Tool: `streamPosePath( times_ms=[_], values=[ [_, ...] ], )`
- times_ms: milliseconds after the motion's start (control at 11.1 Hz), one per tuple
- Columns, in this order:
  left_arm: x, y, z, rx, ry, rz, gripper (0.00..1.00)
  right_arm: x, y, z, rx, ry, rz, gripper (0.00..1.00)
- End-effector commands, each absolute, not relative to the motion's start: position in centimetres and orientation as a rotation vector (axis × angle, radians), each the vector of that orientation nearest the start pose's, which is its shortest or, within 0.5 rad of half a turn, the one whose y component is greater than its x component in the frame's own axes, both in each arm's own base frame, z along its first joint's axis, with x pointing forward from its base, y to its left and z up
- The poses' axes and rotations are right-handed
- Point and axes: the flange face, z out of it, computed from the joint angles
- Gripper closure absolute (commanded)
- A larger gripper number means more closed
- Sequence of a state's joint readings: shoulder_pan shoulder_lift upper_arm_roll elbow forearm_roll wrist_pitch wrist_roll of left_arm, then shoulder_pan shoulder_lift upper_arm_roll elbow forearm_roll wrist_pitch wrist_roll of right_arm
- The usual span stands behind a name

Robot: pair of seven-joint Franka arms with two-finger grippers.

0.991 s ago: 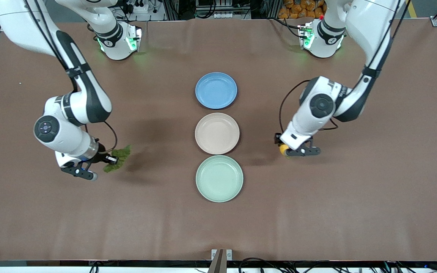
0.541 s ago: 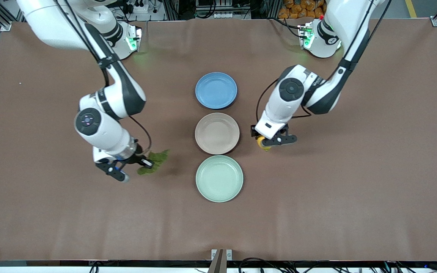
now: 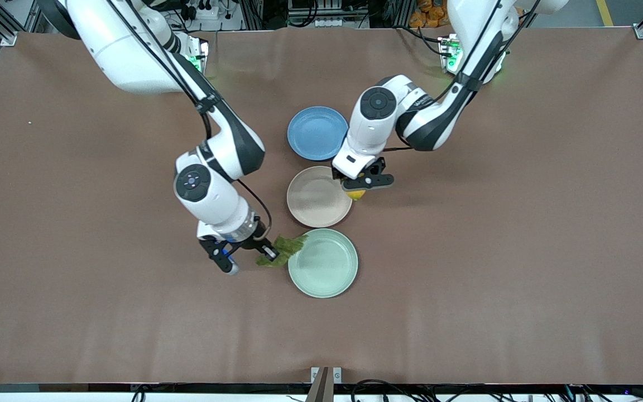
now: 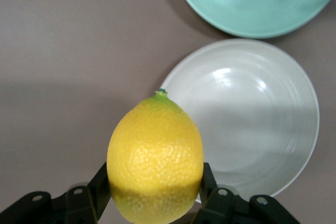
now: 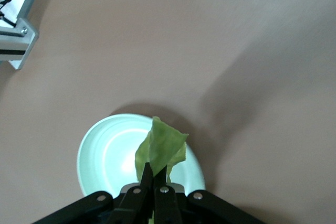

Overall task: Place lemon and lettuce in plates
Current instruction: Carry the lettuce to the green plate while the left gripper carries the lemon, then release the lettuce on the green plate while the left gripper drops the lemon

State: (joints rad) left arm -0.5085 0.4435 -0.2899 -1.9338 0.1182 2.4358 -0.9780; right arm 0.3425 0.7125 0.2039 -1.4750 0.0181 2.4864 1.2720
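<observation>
The left end effector (image 3: 361, 186) clamps the pebbly oval yellow lemon (image 4: 155, 159), now over the smooth beige plate's (image 3: 319, 196) rim; the right end effector (image 3: 247, 258) pinches the crinkled lettuce leaf (image 3: 286, 249), carried to the mint plate's (image 3: 322, 263) edge

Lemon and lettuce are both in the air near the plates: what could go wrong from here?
The lemon, shut in the left gripper, hangs over the beige plate's rim; released here, it may roll off. The lettuce, pinched by the right gripper, only overlaps the mint plate's edge, so it could drape onto the table.
</observation>
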Motion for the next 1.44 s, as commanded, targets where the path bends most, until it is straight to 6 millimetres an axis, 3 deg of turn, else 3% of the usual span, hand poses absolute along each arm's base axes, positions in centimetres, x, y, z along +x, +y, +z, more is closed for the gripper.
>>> streamPosePath(
  times_ms=[0, 180, 270, 360, 541, 631, 721, 811, 1081, 1261, 1351],
  values=[
    [43.7, -47.9, 24.4, -3.213, -0.209, 0.026, 1.00, 64.5, 40.3, 28.0, -2.450, 1.217, -0.136, 1.00],
    [43.9, -49.1, 23.8, -3.220, -0.239, 0.027, 1.00, 63.6, 41.7, 26.4, -2.457, 1.222, -0.145, 1.00],
    [44.0, -49.4, 23.8, -3.220, -0.278, 0.028, 0.66, 63.4, 42.1, 25.5, -2.454, 1.212, -0.166, 1.00],
    [44.1, -49.4, 23.6, -3.216, -0.279, 0.023, 0.01, 63.0, 42.4, 23.8, -2.472, 1.215, -0.158, 1.00],
    [44.5, -49.2, 24.1, -3.219, -0.290, 0.012, 0.00, 62.7, 42.5, 21.8, -2.501, 1.200, -0.179, 1.00],
    [45.1, -48.8, 24.6, -3.223, -0.304, -0.002, 0.00, 62.6, 42.5, 21.2, -2.501, 1.199, -0.179, 0.89],
    [45.9, -48.1, 25.2, -3.224, -0.326, -0.021, 0.00, 62.7, 42.4, 21.0, -2.493, 1.205, -0.179, 0.23],
    [47.4, -46.7, 25.9, -3.219, -0.369, -0.046, 0.00, 62.6, 42.4, 21.0, -2.490, 1.211, -0.179, 0.00],
    [52.3, -40.2, 27.9, -3.146, -0.429, -0.069, 0.00, 63.8, 41.2, 23.6, -2.457, 1.241, -0.197, 0.00],
    [54.4, -36.5, 28.3, -3.096, -0.392, -0.055, 0.00, 64.7, 39.4, 26.9, -2.499, 1.268, -0.186, 0.00],
    [55.7, -34.1, 28.2, -3.064, -0.375, -0.062, 0.00, 65.3, 38.1, 29.8, -2.498, 1.277, -0.196, 0.00]
  ],
)
